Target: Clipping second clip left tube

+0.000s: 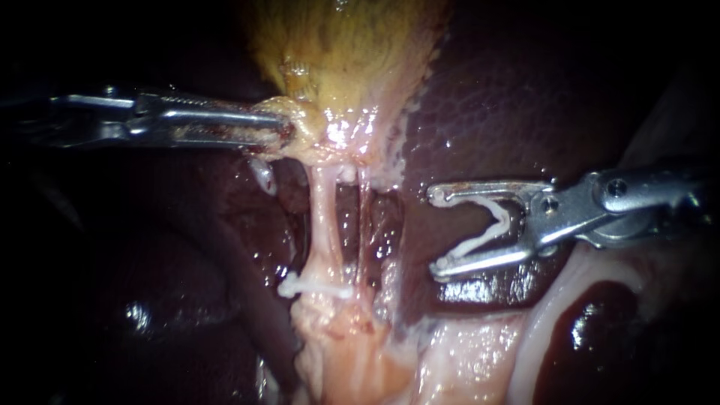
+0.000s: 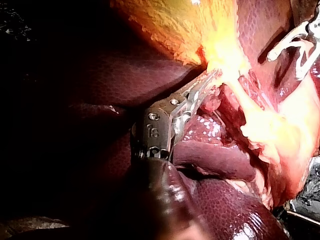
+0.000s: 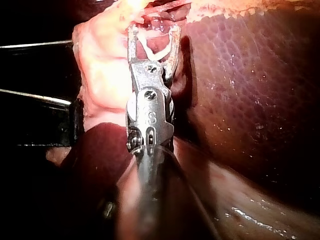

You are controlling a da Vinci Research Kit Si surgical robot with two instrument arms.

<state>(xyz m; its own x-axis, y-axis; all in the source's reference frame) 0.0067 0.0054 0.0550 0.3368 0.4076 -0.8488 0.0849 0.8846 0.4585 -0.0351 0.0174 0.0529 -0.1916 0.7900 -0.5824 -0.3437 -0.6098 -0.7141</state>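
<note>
The pale left tube [image 1: 322, 225] runs down from the yellowish gallbladder [image 1: 345, 45], with a thinner right tube [image 1: 362, 232] beside it. One white clip [image 1: 315, 286] sits across the left tube low down. My left instrument [image 1: 289, 127] is shut on the gallbladder's neck, also in the left wrist view [image 2: 207, 82]. My right instrument [image 1: 437, 231] stands to the right of both tubes, apart from them. Its jaws are spread wide and carry an open white clip [image 1: 487, 229], which both jaws touch. The right wrist view shows those jaws [image 3: 152, 30] holding the clip [image 3: 150, 50].
Dark red liver [image 1: 510, 97] lies behind and to the right of the tubes. Pale fatty tissue [image 1: 465, 352] spreads below the right instrument. In the left wrist view my right instrument [image 2: 300, 45] shows beyond the gallbladder [image 2: 170, 25].
</note>
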